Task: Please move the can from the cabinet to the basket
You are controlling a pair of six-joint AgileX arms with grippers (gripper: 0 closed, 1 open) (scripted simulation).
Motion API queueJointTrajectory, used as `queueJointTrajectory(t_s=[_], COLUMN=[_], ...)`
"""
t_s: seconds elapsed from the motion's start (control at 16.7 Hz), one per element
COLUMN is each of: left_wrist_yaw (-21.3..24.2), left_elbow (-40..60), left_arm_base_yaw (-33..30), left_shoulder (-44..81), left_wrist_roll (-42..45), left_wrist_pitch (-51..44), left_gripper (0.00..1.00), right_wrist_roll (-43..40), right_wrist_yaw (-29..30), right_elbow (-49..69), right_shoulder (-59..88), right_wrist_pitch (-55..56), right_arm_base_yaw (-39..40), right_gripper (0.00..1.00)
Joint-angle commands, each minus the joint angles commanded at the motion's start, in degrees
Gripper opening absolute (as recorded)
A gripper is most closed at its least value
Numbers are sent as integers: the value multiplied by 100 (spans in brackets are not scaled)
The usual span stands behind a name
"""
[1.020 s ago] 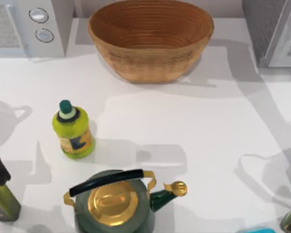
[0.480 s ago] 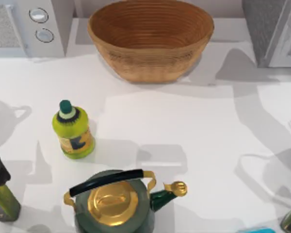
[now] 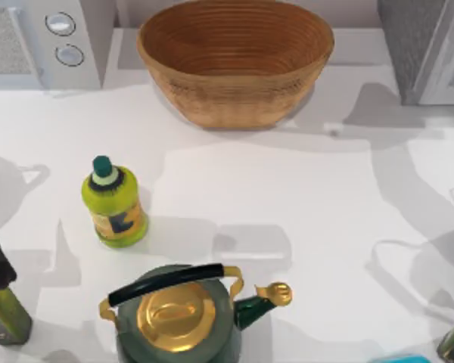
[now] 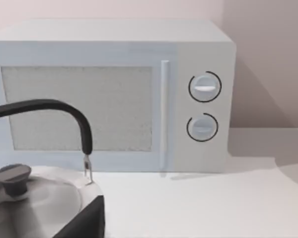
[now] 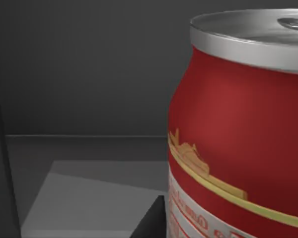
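Standing upright inside dark grey cabinet point(image 5: 79, 69), red can point(image 5: 238, 134) with shiny silver top and yellow band loomed close before right wrist camera; grip of either arm's fingers: cannot tell. Ribbed wicker basket point(image 3: 234, 94) sat empty at table's back, white microwave point(image 3: 41, 41) left, yellow-green bottle point(image 3: 113, 200) and green kettle point(image 3: 178, 321) nearer front.

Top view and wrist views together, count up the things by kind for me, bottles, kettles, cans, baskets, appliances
Bottles: 3, yellow-green bottle, two olive-green bottles
Kettles: 2, green kettle, grey kettle
Cans: 1, can
Baskets: 1, basket
Appliances: 2, microwave, cabinet
Total: 9
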Motion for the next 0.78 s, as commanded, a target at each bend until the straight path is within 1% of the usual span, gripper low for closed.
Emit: queueJointTrajectory(t_s=[0.12, 0.3, 0.54, 0.78], left_wrist_yaw=[0, 0, 0, 0], left_elbow=[0, 0, 0, 0], left_arm_base_yaw=[0, 0, 0, 0], left_shoulder=[0, 0, 0, 0], left_wrist_roll=[0, 0, 0, 0], left_wrist_pitch=[0, 0, 0, 0], left_gripper=[100, 100, 100, 100], right_wrist_roll=[-57, -138, -169, -140], right_wrist_yaw=[-161, -605, -1280, -1792], right_elbow=[-337, -1192, -2905, -4553], right_shoulder=[-322, -1130, -2657, -3821], right_wrist_pitch=[77, 424, 1071, 1692], right_arm_base_yaw=[-188, -697, -1420, -1822], right_gripper=[0, 0, 0, 0])
